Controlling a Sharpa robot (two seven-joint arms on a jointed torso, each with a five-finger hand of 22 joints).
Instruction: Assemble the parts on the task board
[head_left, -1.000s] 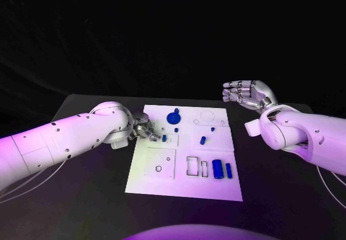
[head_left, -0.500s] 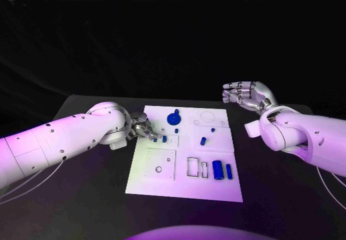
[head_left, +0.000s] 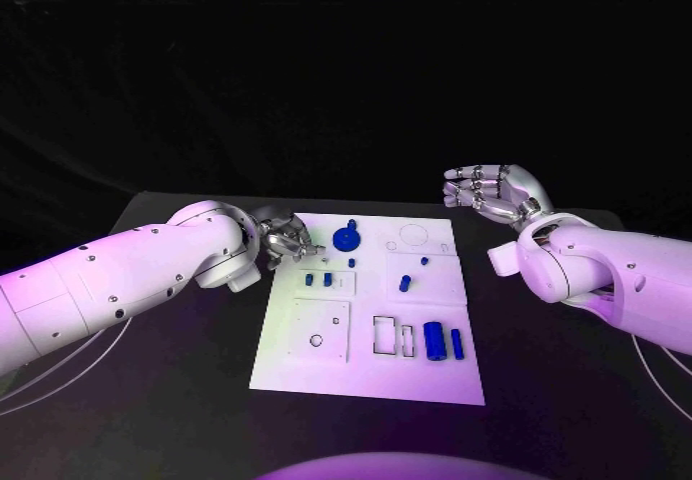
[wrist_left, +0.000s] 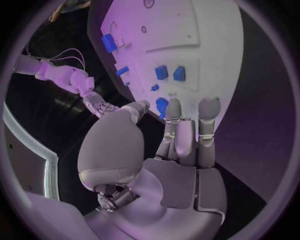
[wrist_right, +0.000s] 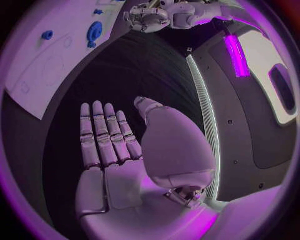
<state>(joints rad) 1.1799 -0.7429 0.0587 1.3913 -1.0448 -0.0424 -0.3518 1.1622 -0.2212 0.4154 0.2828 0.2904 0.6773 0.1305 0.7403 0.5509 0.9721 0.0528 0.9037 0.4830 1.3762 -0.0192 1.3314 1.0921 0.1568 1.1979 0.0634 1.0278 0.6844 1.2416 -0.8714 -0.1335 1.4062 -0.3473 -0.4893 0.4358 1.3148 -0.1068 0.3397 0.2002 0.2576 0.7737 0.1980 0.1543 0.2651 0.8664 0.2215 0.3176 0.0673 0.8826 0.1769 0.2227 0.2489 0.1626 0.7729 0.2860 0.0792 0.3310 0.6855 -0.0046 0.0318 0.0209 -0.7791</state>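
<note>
The white task board lies in the middle of the black table. My left hand hovers at the board's far left edge, fingers curled and holding nothing, fingertips close to the round blue part. Two small blue blocks sit side by side in an oblong plate just nearer than the hand. Two blue cylinders lie near the board's right edge. My right hand is raised beyond the board's far right corner, open and empty.
More small blue pieces rest on the board's middle right. Empty cut-outs show at a rectangular slot and a round outline. Bare black table surrounds the board.
My left hand has moved on from beside the two small blue blocks toward the round blue part. The right hand has barely moved.
</note>
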